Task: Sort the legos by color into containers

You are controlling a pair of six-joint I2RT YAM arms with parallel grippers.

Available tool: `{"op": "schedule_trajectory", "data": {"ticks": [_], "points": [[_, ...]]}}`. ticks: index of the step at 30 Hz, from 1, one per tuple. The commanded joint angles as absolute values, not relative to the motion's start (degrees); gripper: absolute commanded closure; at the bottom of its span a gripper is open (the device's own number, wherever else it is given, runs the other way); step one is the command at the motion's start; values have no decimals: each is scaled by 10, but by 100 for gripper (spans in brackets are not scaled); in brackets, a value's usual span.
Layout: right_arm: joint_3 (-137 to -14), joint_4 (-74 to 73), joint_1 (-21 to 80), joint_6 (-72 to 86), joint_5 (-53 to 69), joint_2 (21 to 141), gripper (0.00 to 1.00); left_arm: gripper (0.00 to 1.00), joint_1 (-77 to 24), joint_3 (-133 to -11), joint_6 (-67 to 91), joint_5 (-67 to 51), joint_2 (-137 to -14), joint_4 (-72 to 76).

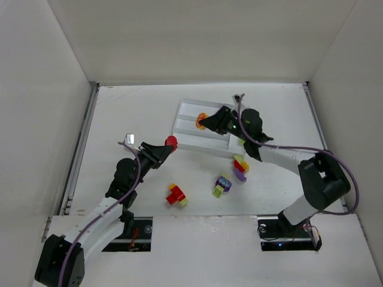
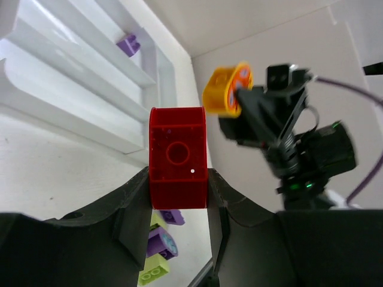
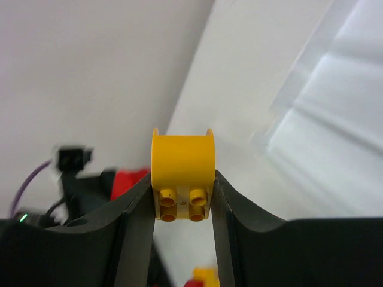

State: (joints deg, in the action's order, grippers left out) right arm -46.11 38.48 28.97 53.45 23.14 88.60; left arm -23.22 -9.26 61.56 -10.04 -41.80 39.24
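While the left gripper (image 1: 163,149) pinches a red brick (image 2: 178,158) just beside the white tray (image 1: 187,122), the right gripper (image 3: 182,186) clamps a yellow-orange brick (image 3: 182,161) over it. A purple brick (image 2: 128,45) sits in one slot, and loose legos (image 1: 176,195) lie on the table (image 1: 131,113).

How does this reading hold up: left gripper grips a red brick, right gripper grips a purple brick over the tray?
One slip: the right gripper grips a yellow-orange brick, not purple, as the right wrist view shows. The left gripper does grip a red brick, and the right one is over the tray.
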Motion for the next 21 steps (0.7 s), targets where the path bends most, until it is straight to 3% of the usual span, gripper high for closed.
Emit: {"op": "schedule_trajectory", "data": {"ticks": [1,14,21], "points": [[-592,155,319,370,58,938,62,89,-238,-131,566,-77,-420,373],[-967,-128,361,258,-32,1205,61,88,-232,-109,525,-36,-392,307],[-1047,-167,368,246,-57,1265,61,88,-232,-102,505,-37,-417,322]]}}
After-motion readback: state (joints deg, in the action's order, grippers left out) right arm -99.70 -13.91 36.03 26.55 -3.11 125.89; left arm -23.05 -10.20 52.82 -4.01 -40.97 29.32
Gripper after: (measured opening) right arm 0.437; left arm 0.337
